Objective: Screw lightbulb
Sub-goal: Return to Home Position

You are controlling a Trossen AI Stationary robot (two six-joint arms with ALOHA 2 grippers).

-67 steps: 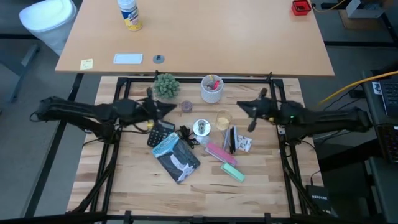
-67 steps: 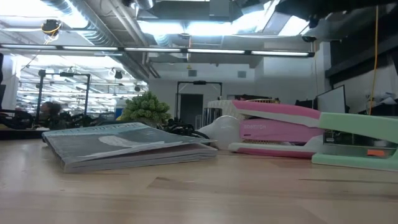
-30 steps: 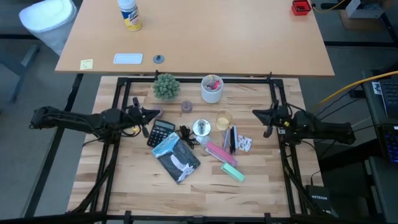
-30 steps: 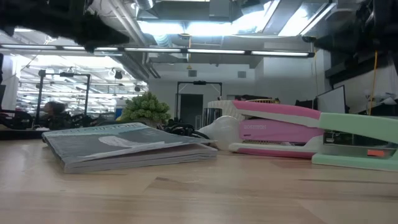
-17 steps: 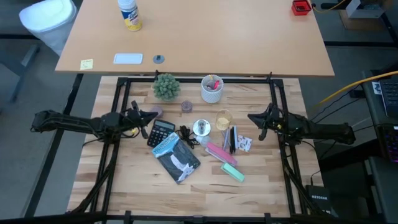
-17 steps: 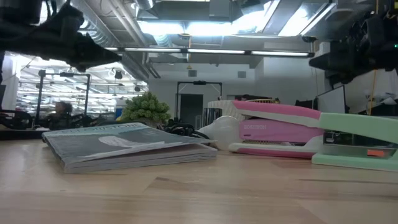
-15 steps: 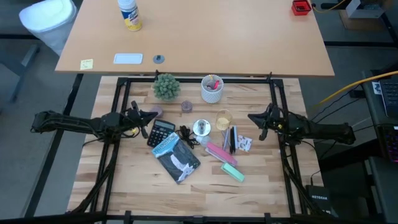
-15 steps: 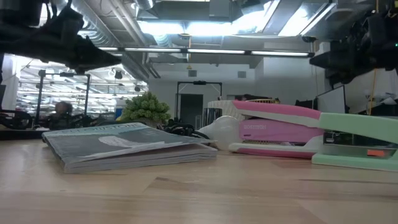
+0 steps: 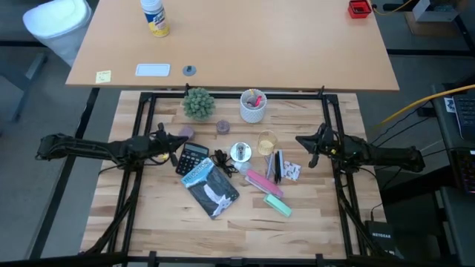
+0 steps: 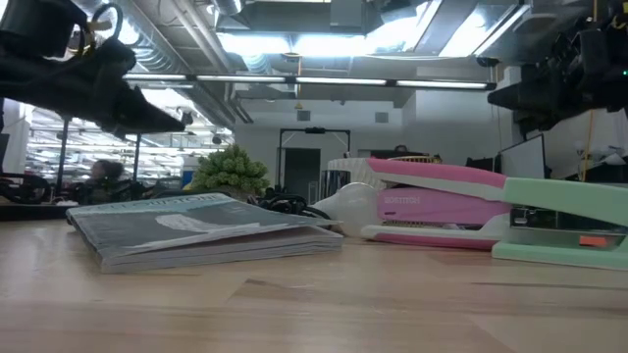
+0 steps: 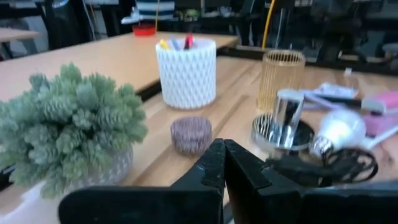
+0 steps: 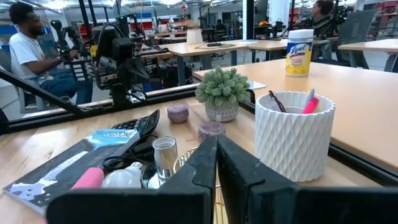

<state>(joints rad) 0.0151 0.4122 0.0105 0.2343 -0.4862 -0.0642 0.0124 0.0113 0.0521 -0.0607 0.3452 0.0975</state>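
A green plant [image 9: 198,102] stands at the far edge of the table [image 9: 312,222], a white pen holder [image 9: 253,106] near it; a calculator [image 9: 193,157] lies just beside a booklet [image 9: 210,187]; a pink stapler [image 9: 260,182] lies beside a green stapler [image 9: 278,205].

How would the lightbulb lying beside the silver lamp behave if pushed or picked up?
The lightbulb lies on its side with a round globe, so it would probably roll. Its glossy surface looks slippery, and it is likely fragile.

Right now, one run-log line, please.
left gripper: shut, empty, left side | right gripper: shut, empty, right side | bulb: on table beside lamp, unscrewed
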